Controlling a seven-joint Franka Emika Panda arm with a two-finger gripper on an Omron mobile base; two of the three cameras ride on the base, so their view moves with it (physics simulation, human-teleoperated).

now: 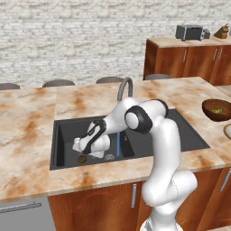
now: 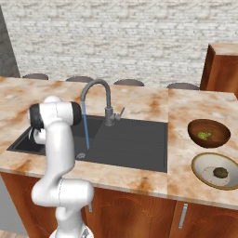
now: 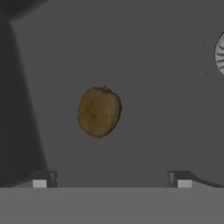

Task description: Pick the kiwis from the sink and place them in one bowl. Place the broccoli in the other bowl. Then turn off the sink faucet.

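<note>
One brown kiwi (image 3: pixel 99 111) lies on the floor of the dark sink (image 1: pixel 67 131), left of the round drain (image 1: pixel 109 157). My gripper (image 1: pixel 80 149) hangs open just above this kiwi (image 1: pixel 81 159); in the hand view the fruit sits centred ahead of the two wide-apart fingertips (image 3: pixel 43 179). Another kiwi (image 2: pixel 220 173) rests in the cream bowl (image 2: pixel 200 162). The yellow-green broccoli (image 2: pixel 203 135) is in the dark brown bowl (image 2: pixel 193 126). A thin blue stream (image 2: pixel 86 125) runs from the gooseneck faucet (image 2: pixel 104 93).
Both bowls stand on the marble counter right of the sink, the brown one (image 1: pixel 206 106) behind the cream one (image 1: pixel 228 131). The basin's walls close in around the hand. Stools line the counter's far side. A toaster (image 1: pixel 189 32) sits on a far cabinet.
</note>
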